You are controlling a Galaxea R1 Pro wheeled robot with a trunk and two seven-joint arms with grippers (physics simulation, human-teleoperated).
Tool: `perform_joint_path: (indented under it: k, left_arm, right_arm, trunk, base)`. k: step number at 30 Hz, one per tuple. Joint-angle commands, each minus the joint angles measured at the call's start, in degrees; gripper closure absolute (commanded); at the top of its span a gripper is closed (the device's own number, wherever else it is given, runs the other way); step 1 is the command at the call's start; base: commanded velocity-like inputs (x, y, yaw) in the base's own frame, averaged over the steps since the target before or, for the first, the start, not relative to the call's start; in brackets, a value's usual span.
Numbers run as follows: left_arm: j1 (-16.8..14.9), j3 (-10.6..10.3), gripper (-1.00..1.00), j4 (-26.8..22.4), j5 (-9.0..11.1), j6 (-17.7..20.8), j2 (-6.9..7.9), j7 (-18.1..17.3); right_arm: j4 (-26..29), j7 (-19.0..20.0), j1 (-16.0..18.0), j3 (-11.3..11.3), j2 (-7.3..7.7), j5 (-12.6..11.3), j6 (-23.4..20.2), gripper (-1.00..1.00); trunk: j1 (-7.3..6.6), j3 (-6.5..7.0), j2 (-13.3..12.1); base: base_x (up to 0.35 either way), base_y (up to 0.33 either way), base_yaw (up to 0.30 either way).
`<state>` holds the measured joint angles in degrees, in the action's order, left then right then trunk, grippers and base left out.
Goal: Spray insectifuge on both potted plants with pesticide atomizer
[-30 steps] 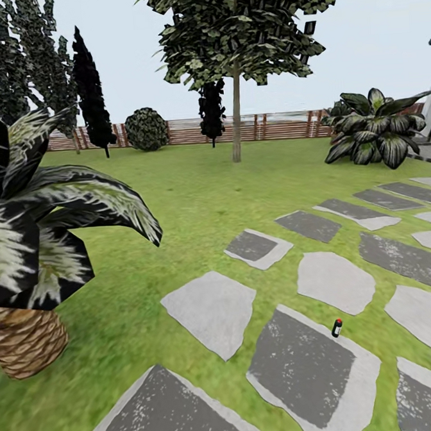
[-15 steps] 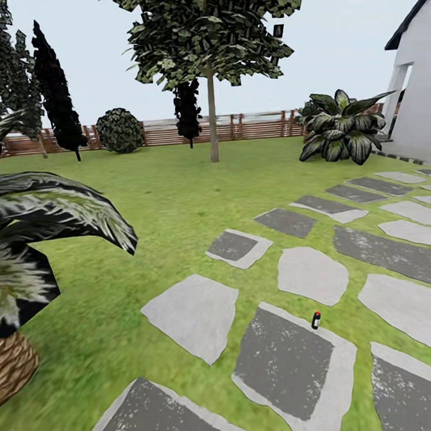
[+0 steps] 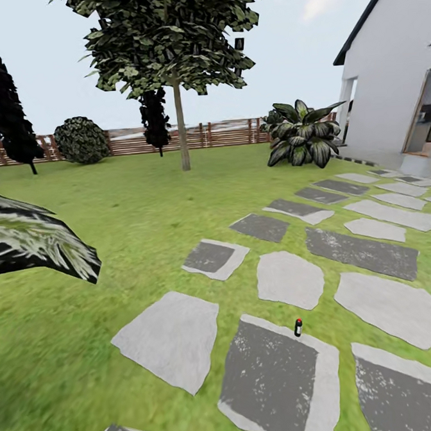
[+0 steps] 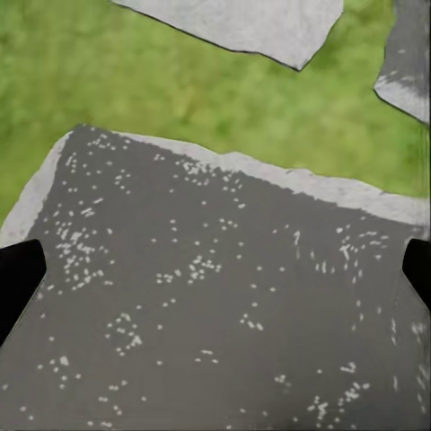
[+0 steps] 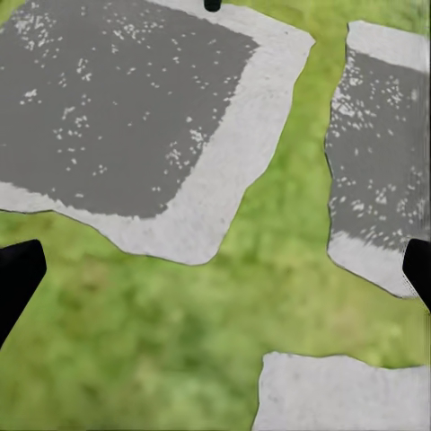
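The pesticide atomizer (image 3: 298,327), a tiny dark bottle with a red top, stands upright on the far corner of a dark grey paving stone (image 3: 272,379) in the garden lawn, a few steps ahead in the head view. Its dark base (image 5: 212,4) peeks in at the edge of the right wrist view. My left gripper (image 4: 215,278) hangs open over a speckled dark stone, its fingertips (image 4: 18,274) wide apart. Over grass between stones, my right gripper (image 5: 215,278) is open too and holds nothing. The potted plants are in view, one only by a leaf at the left edge.
Paving stones (image 3: 290,278) run across the lawn toward a white house (image 3: 391,68) at the right. A leaf of one potted plant juts in at the left. A tree (image 3: 177,83), the other potted plant (image 3: 303,135) and a wooden fence (image 3: 171,136) stand far back.
The head camera has swung to the right, so the whole scene slid left and the white house came into view. The atomizer stays on its stone corner.
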<state>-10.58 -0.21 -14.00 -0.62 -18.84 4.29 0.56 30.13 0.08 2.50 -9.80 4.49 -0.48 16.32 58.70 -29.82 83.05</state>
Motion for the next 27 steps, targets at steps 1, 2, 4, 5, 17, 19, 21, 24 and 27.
perform_joint_path:
  k: [1, 2, 4, 5, 17, 19, 21, 24, 27]
  left_arm:
    - [-0.03, -0.03, -1.00, 0.02, -0.07, -0.20, 0.01, 0.06]
    - [-0.01, -0.03, -1.00, 0.02, -0.08, -0.20, 0.01, 0.06]
    - [-0.01, -0.05, -1.00, 0.02, -0.05, -0.21, 0.01, 0.06]
    - [-0.01, -0.05, -1.00, 0.02, -0.03, -0.22, 0.01, 0.06]
    - [-0.05, -0.20, -1.00, 0.02, -0.06, -0.23, 0.01, 0.06]
    - [-0.05, -0.23, -1.00, 0.02, -0.08, -0.23, 0.01, 0.06]
    - [-0.04, -0.23, -1.00, 0.01, -0.08, -0.22, 0.01, 0.06]
    - [-0.01, -0.23, -1.00, 0.00, -0.05, -0.20, 0.01, 0.06]
    - [-0.03, -0.23, -1.00, 0.02, -0.06, -0.22, 0.01, 0.06]
  right_arm:
    - [-0.06, 0.01, 0.05, -0.05, -0.01, -0.05, 0.20, -1.00]
    - [-0.05, 0.01, 0.05, -0.05, -0.01, -0.05, 0.20, -1.00]
    - [-0.05, 0.01, 0.05, -0.05, -0.01, -0.05, 0.19, -1.00]
    - [-0.02, 0.01, 0.05, -0.05, -0.01, -0.05, 0.19, -1.00]
    - [-0.02, 0.01, 0.05, 0.04, -0.01, 0.02, 0.20, -1.00]
    - [0.03, 0.01, 0.05, 0.04, -0.01, 0.00, 0.18, -1.00]
    - [0.03, 0.01, 0.05, 0.04, -0.01, 0.02, 0.19, -1.00]
    - [0.02, 0.01, 0.05, 0.04, -0.01, 0.01, 0.20, -1.00]
    - [0.02, 0.01, 0.05, 0.04, -0.01, 0.02, 0.18, -1.00]
  trunk:
    - [0.03, -0.06, 0.03]
    - [0.03, -0.06, 0.03]
    - [0.03, -0.06, 0.03]
    - [0.03, -0.06, 0.03]
    - [0.03, -0.14, 0.03]
    - [0.03, -0.14, 0.03]
    - [0.03, -0.14, 0.03]
    - [0.03, -0.14, 0.03]
    - [0.03, -0.14, 0.03]
  base:
    - [0.335, 0.007, -0.300]
    - [0.336, 0.003, -0.300]
    - [0.336, 0.002, -0.300]
    - [0.336, 0.001, -0.299]
    - [0.336, 0.000, -0.077]
    - [0.336, 0.000, 0.000]
    - [0.336, 0.000, -0.076]
    - [0.335, 0.000, -0.231]
    - [0.301, 0.000, -0.279]
